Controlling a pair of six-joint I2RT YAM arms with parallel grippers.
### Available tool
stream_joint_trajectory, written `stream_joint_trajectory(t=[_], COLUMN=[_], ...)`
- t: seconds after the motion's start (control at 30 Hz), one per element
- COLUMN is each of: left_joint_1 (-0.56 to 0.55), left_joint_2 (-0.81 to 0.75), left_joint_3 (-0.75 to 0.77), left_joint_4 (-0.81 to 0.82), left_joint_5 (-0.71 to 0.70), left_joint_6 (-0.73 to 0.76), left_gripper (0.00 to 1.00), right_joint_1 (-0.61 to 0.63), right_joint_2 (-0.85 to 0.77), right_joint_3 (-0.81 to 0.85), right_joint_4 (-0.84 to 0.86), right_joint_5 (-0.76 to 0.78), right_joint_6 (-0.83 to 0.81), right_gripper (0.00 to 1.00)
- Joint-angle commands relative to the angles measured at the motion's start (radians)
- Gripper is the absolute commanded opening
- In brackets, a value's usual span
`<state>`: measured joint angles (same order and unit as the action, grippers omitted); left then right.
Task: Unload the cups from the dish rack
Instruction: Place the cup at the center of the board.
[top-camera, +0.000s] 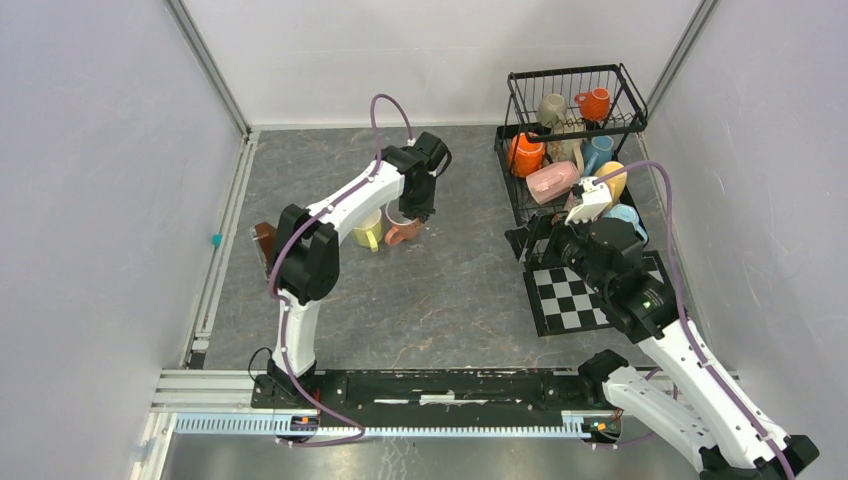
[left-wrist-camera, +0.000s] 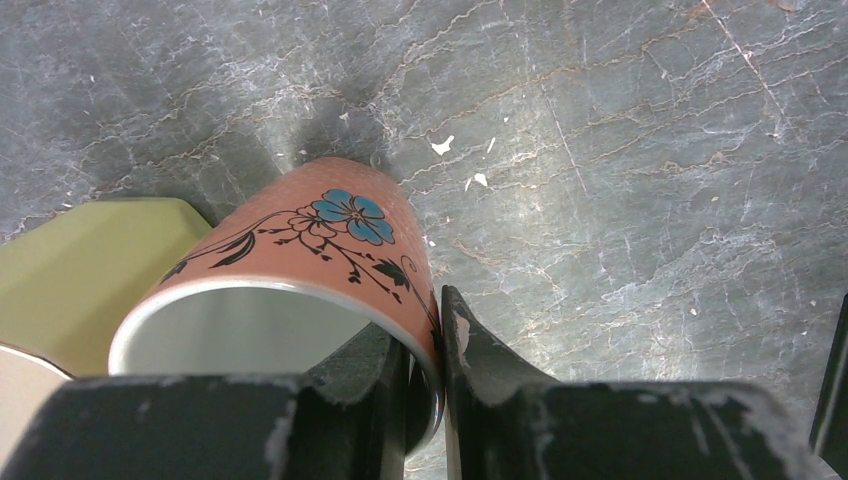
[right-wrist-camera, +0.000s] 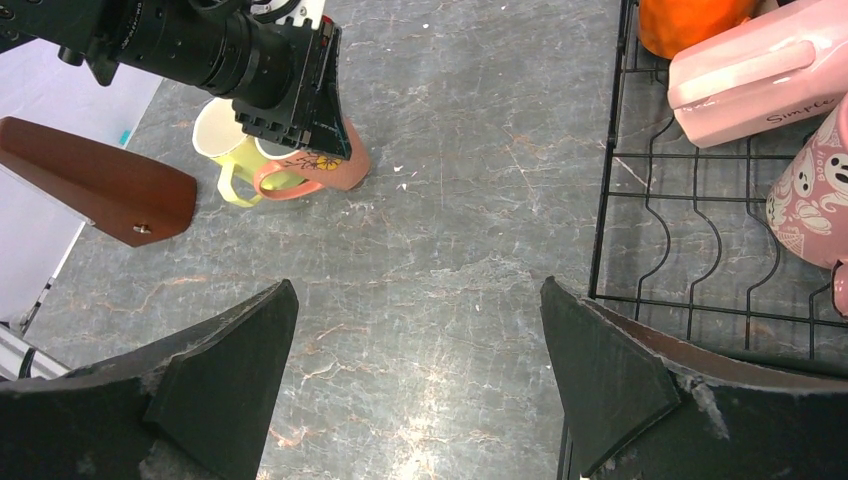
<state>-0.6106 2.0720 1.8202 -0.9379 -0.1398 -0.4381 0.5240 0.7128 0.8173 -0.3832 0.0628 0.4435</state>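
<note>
One salmon mug (left-wrist-camera: 300, 250) is clamped at the rim by the left jaws; the right jaws are spread empty. Likely slippery and brittle, it is best pinched there.

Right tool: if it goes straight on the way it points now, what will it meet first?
Most likely the bare grey table. The right tool stands open and slants only slightly down toward that surface, just left of the edge of the dish rack. Depth is hard to judge from this view.

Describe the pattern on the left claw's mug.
The mug: blue flower on black stems over salmon pink; best in left wrist view.
</note>
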Motion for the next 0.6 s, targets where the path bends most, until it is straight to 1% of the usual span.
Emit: stream_joint_trajectory(t=[0.0,0.33,0.57], left_joint_1=[0.005,0.006,0.008], left_joint_2=[0.006,0.02,0.019], left_joint_3=[0.025,0.012,0.007], left_joint_4=[0.007,0.005,0.005], left_joint_5=[-0.012,-0.027,-0.029], left_joint_6=[0.057,0.067,0.075], left_gripper=[0.02,0.03,0.19], right_joint_1=[0.004,0.004,0.005], right_joint_2=[0.001,0.002,0.008], right_joint_3=[0.024,0.011,0.015], right_joint_4=[0.026,0.033,0.034], right_joint_5=[-0.005,-0.012,-0.017], right_joint_6=[-0.009,-0.006,-0.006], right_gripper=[0.98,0.98,0.98])
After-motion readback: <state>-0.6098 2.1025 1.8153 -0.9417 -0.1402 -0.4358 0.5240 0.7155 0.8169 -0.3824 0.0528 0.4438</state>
